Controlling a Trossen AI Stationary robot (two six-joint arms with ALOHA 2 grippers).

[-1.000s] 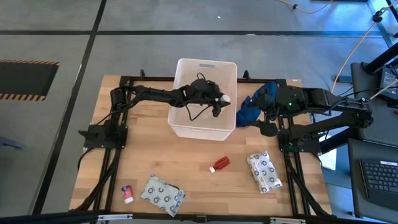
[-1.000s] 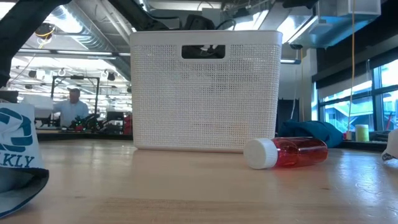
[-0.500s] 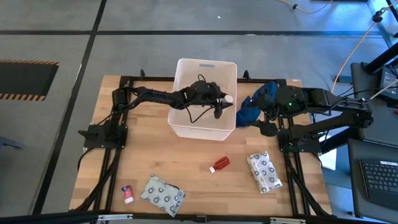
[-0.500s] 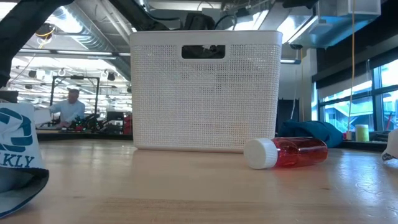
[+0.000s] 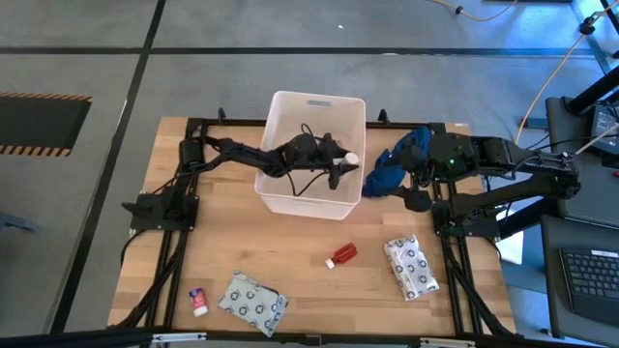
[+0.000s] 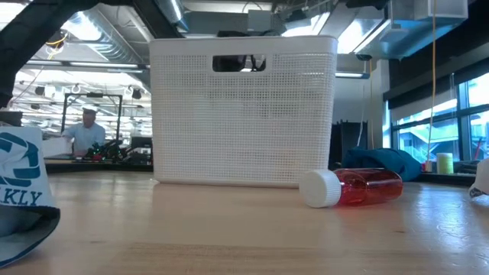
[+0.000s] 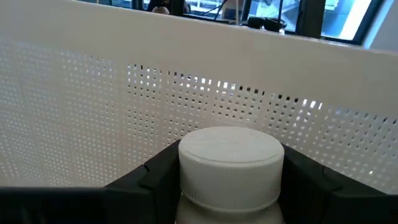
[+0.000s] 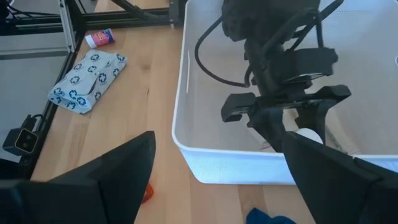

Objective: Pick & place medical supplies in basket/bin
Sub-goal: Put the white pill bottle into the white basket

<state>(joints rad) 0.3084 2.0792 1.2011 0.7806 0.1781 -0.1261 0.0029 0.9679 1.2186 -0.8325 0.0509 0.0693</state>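
Observation:
The white tub point(image 5: 309, 104) stands at the table's far middle. My left gripper point(image 5: 338, 166) reaches inside it, shut on the white pill bottle point(image 7: 230, 163), whose cap point(image 5: 352, 159) points up. My right gripper point(image 5: 418, 191) waits open to the right of the tub, beside the dark blue cloth bundle point(image 5: 397, 164). Lying on the table are a red vial point(image 5: 342, 255) on its side, two dotted packets point(image 5: 411, 267) point(image 5: 253, 302) and a small tube point(image 5: 197, 300). My left gripper pinches the pill bottle between its two fingers point(image 7: 155, 180), one on each side, around the cap and neck point(image 7: 230, 186). The bottle's body is hidden below the wrist picture's edge. The bottle is inside the tub; whether it rests on the tub's floor I cannot tell.
The tub point(image 6: 244, 114) has tall perforated walls and a handle slot point(image 6: 238, 63). The red vial point(image 6: 353, 187) lies in front of its right corner. Bare wood stretches between the tub and the near items. Black frame rails run along both table sides.
The tub has slid a little toward the table's left edge, staying upright. My left arm inside it has hardly shifted, still shut on the bottle. The items on the table have stayed put.

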